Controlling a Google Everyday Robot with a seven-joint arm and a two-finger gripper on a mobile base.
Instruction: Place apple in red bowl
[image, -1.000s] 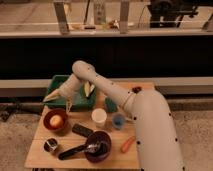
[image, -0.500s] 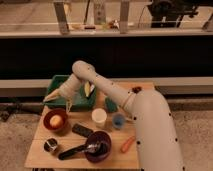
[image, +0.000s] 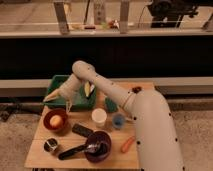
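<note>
The apple rests inside the red bowl near the worktop left edge, unmoved across recent frames, while the gripper hovers above with jaws empty and apparently open, suggesting placement complete.

Smooth off-white arm casing, thick rounded segments, bulbous elbow joint, tapering at 9 o'clock into a pale slim gripper.
</note>
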